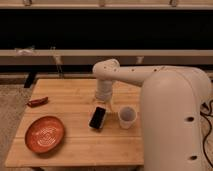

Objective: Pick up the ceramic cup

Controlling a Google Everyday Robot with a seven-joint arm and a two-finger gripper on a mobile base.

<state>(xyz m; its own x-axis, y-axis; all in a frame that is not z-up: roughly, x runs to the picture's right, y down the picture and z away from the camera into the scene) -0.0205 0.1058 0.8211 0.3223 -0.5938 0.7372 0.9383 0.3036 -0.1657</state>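
The ceramic cup (127,117) is small, white and handleless, and stands upright on the wooden table (75,150), right of centre. My white arm reaches in from the right and turns down over the middle of the table. The gripper (104,100) hangs well above the tabletop, behind and to the left of the cup and apart from it. It holds nothing that I can see.
A black phone (97,118) lies just left of the cup, below the gripper. An orange-red round plate (45,134) sits at the front left. A small red object (37,102) lies near the left edge. My arm's large white body (175,125) covers the table's right side.
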